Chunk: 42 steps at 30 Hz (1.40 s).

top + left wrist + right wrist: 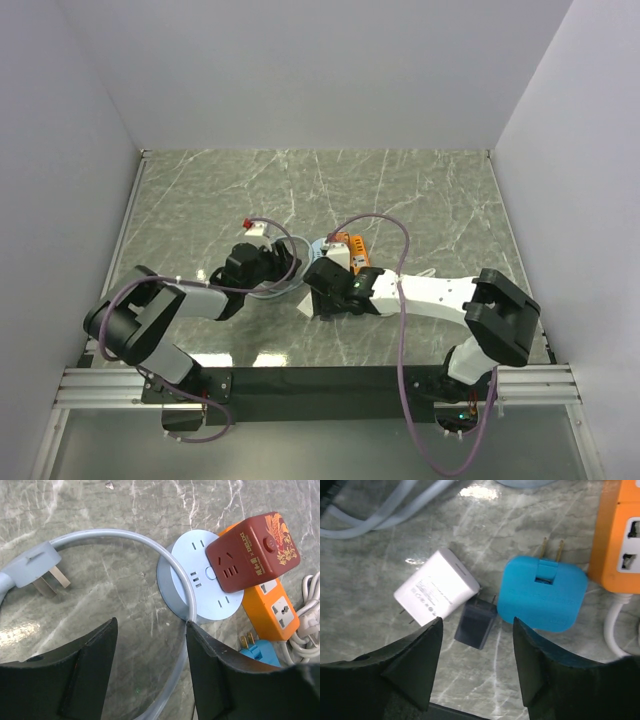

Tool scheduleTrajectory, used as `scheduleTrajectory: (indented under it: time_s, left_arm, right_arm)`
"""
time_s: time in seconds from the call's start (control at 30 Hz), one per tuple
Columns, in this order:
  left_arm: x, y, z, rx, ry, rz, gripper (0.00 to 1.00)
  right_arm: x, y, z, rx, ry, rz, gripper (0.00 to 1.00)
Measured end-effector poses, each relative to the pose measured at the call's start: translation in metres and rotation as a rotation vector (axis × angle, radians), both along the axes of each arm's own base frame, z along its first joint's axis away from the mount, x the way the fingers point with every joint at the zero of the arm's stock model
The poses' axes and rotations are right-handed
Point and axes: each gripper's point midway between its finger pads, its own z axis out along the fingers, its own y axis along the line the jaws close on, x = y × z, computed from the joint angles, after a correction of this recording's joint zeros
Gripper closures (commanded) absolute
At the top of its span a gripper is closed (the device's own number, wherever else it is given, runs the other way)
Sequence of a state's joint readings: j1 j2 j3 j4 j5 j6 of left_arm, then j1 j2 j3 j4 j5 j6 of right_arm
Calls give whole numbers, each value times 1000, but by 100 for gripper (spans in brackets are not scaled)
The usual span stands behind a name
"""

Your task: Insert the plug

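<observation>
A grey two-prong plug [37, 565] lies on the marble table, its grey cable [125, 536] looping to a round light-blue socket hub [200, 577]. A red cube socket [252, 550] rests on the hub and on an orange power strip [272, 607]. My left gripper [150, 625] is open and empty above the cable loop, its right finger [210, 660] beside the cable. My right gripper [476, 622] is open and empty over a small dark charger [476, 625], with a white charger [436, 587] to its left and a blue adapter [542, 597] to its right. In the top view both grippers [285, 265] [325, 285] sit close together at table centre.
The orange strip [352, 248] and its coiled white cord [310, 620] lie right of the hub. A small white part with a red tip [255, 226] sits on the left gripper. White walls enclose the table on three sides.
</observation>
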<state>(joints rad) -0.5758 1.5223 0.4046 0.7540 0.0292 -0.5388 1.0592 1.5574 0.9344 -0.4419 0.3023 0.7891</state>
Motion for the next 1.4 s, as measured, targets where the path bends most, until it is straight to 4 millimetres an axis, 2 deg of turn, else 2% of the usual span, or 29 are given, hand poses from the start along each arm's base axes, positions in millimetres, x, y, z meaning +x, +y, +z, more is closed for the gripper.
scheduleTrajectory:
  time_s: [0.2,0.33,0.47,0.7,0.83,0.93,1.17,1.27,1.4]
  left_arm:
    - [-6,-7,-9,4,16,-41,34]
    - [-11,-14,-11,28,5,-74,33]
    - [-15,-21,-10,42,-11,-102,32]
    - [-12,-26,-16,77,-7,-106,33]
    - [-10,-27,-26,108,21,-95,37]
    - [-5,-24,-27,127,25,-67,44]
    - [-3,-18,-31,144,37,-32,51]
    - [0,-15,-31,150,43,-1,56]
    - [6,-8,-32,162,56,57,53]
  right_arm:
    - [-1,7,1,40,7,-6,43]
    - [-3,9,-3,44,23,-1,44]
    - [-6,8,-16,13,54,2,44]
    - [-8,9,-17,19,71,6,47]
    - [-11,11,-19,26,87,15,52]
    - [-13,11,-24,20,104,20,55]
    - [-13,14,-24,37,114,21,73]
    - [-11,14,-24,40,113,19,77]
    - [-7,11,-22,40,105,20,78]
